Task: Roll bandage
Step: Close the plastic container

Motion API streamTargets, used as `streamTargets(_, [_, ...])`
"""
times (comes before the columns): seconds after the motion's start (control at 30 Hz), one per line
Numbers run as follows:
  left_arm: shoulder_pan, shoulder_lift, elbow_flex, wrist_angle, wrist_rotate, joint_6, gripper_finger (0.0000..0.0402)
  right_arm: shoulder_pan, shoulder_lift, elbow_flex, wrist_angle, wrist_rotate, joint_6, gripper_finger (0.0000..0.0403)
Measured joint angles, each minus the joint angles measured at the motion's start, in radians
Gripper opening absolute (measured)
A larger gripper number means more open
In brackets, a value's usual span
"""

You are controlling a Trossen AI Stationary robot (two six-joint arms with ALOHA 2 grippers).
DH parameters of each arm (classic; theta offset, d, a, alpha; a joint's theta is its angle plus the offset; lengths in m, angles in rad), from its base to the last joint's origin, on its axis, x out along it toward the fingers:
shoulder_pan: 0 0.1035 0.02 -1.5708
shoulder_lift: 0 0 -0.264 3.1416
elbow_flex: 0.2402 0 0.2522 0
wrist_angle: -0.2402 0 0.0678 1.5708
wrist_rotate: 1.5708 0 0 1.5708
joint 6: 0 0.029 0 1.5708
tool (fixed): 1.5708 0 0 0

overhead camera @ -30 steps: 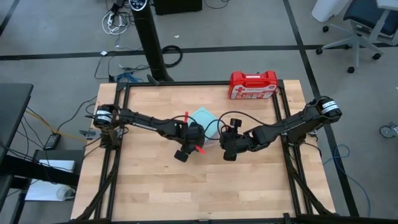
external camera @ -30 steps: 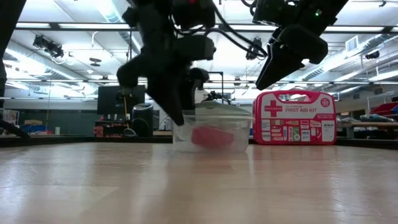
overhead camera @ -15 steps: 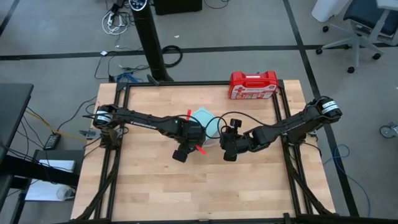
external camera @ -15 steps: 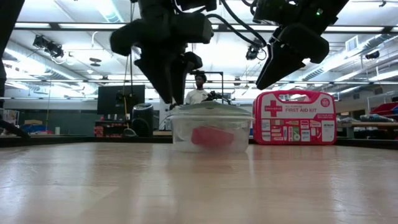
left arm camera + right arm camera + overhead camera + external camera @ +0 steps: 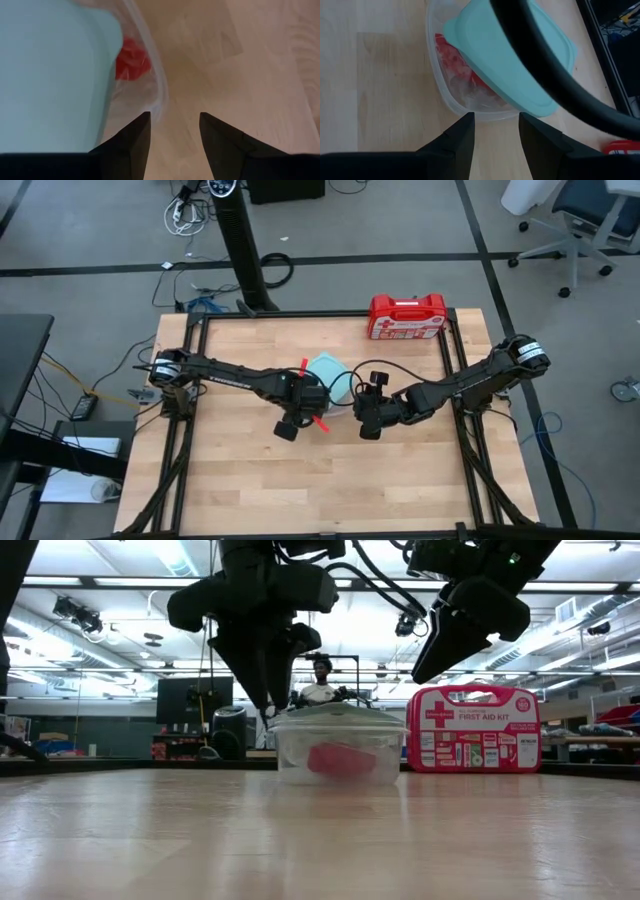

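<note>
The left end effector [image 5: 172, 131] is hanging above the surface [image 5: 240, 480] with its fingers [image 5: 131, 140] partly apart and holding nothing, just beside the near rim of the clear tub [image 5: 451, 95]. In the low view the left end effector [image 5: 262, 690] is sitting a little above the tub's [image 5: 340, 755] left edge, apart from it. The right end effector [image 5: 495, 131] is hovering on the tub's other side, its fingers partly apart with nothing between them; in the high view the right end effector [image 5: 366, 425] is lying just right of the tub [image 5: 335, 392], while the left end effector [image 5: 290, 425] is lying just left of it. A pale blue lid [image 5: 512, 62] is resting crookedly across the tub, leaving one side uncovered. The bandage [image 5: 454, 59] is lying inside the tub, a bright red bundle showing through the clear wall [image 5: 340, 759] and under the lid's edge [image 5: 131, 60]. A black cable [image 5: 555, 75] is crossing in front of the right wrist's view. At the far edge of the surface, well apart from the tub, a red first-aid case [image 5: 406, 317] is standing upright. Beyond the surface, a person [image 5: 320, 687] is showing in the room.
</note>
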Motion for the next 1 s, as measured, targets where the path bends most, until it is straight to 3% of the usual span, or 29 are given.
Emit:
streamTargets(0.3, [0.0,0.004,-0.019,0.073,0.019,0.067,0.0172,0.0,0.0,0.0,0.002,0.0,0.003,0.015])
streamTargets(0.53, [0.0,0.005,-0.125,0.198,-0.057,0.08,0.0172,0.0,0.0,0.0,0.005,0.0,0.003,0.015])
streamTargets(0.73, [0.001,0.006,-0.231,0.329,-0.043,0.115,0.0172,0.0,0.0,0.0,0.006,0.0,0.002,0.015])
streamTargets(1.0, [0.002,0.007,-0.235,0.317,-0.053,0.115,0.0172,0.0,0.0,0.0,0.012,0.0,0.002,0.015])
